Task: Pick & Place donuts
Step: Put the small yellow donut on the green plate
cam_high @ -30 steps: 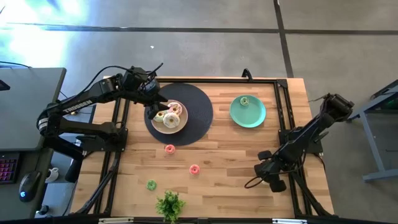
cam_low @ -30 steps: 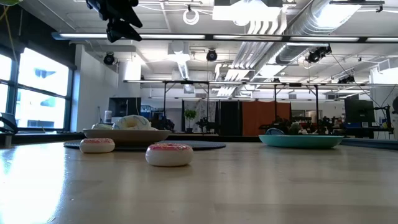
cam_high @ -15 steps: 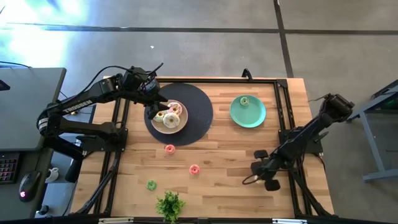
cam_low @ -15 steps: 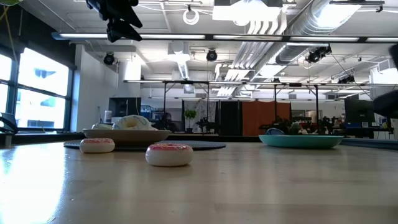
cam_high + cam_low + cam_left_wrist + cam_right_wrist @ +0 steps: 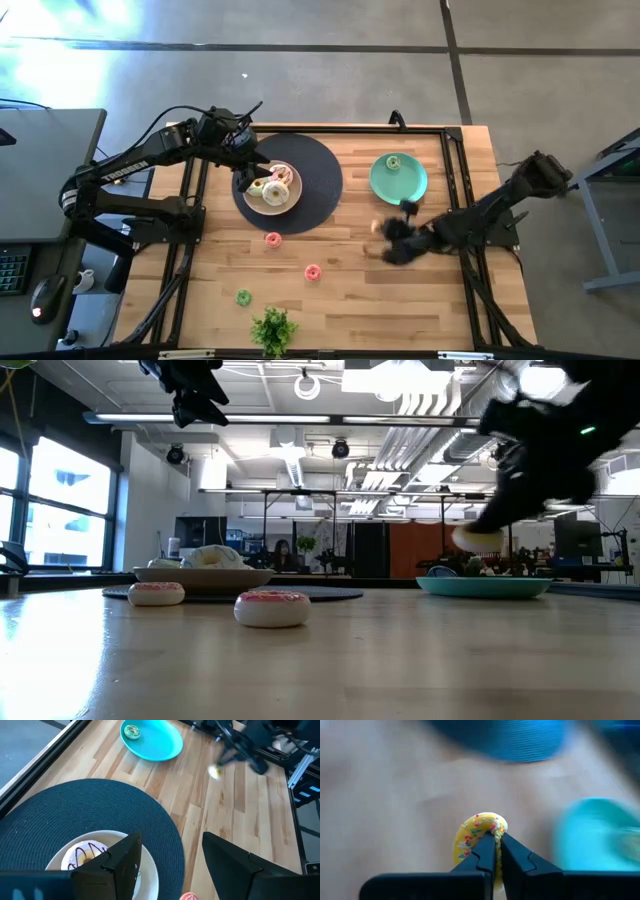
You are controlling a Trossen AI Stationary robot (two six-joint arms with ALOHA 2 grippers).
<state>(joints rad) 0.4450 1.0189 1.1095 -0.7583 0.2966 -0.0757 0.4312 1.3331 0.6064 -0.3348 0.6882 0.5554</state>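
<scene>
Two black jointed arms with loose black cables; the left arm [image 5: 130,170] carries white lettering, and each claw ends in slim dark fingers [image 5: 485,852].

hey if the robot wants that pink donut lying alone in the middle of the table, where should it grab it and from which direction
Come straight down on the pink donut. It lies flat on the wooden table, hole up, so put one finger in the hole and one outside, pinching the ring wall. Its low, rounded sides would likely slip in a sideways grip.
</scene>
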